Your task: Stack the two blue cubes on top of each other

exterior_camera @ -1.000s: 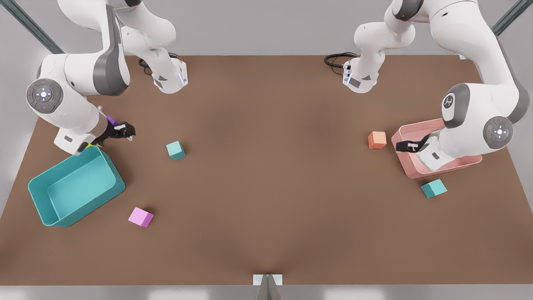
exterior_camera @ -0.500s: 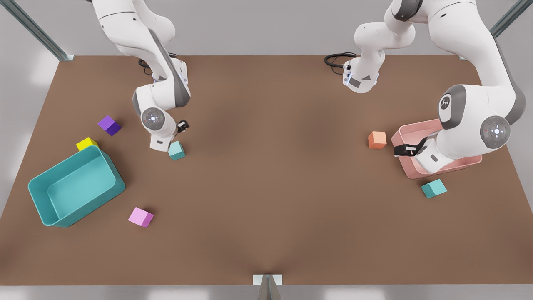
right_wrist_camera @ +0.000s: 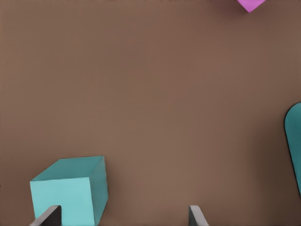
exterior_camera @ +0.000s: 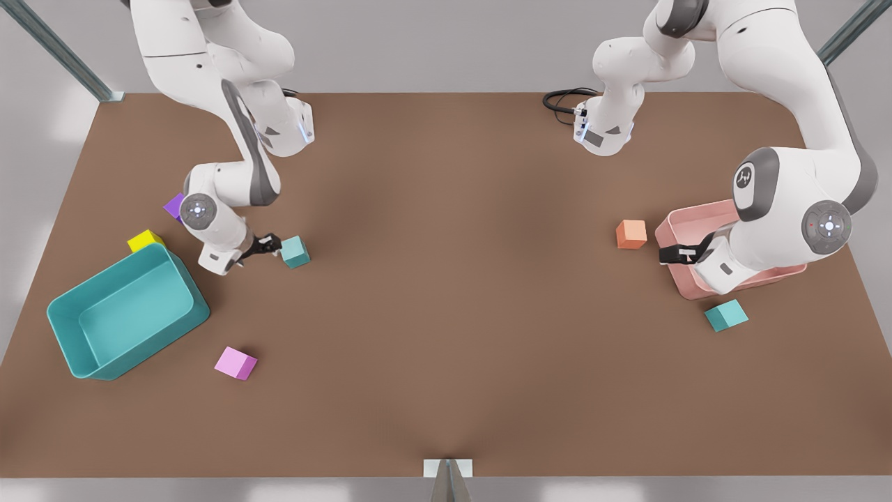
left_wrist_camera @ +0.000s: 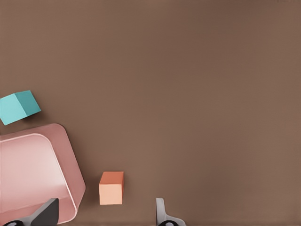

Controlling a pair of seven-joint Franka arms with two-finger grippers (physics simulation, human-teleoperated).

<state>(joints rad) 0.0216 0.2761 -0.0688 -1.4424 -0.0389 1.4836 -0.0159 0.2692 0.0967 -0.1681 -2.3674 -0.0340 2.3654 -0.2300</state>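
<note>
One blue cube (exterior_camera: 294, 252) (right_wrist_camera: 70, 188) rests on the brown table toward the front view's left. My right gripper (exterior_camera: 268, 244) (right_wrist_camera: 122, 217) is low and close beside it, open; the cube lies by one fingertip (right_wrist_camera: 47, 216), not centred between the two. The other blue cube (exterior_camera: 726, 315) (left_wrist_camera: 19, 107) lies at the front view's right, in front of the pink bin (exterior_camera: 697, 291) (left_wrist_camera: 70, 160). My left gripper (exterior_camera: 672, 254) (left_wrist_camera: 103, 215) hovers open over the pink bin's edge, holding nothing, with the orange cube (exterior_camera: 631, 233) (left_wrist_camera: 111, 188) near it.
A large teal bin (exterior_camera: 63, 328) (right_wrist_camera: 295, 141) stands at the front view's left, with a yellow cube (exterior_camera: 145, 241) and a purple cube (exterior_camera: 174, 206) behind it. A pink cube (exterior_camera: 235, 363) (right_wrist_camera: 251, 4) lies to the right of the bin.
My right gripper swung from beside the purple cube over to the blue cube and now sits low at its side. The left gripper barely shifted.
</note>
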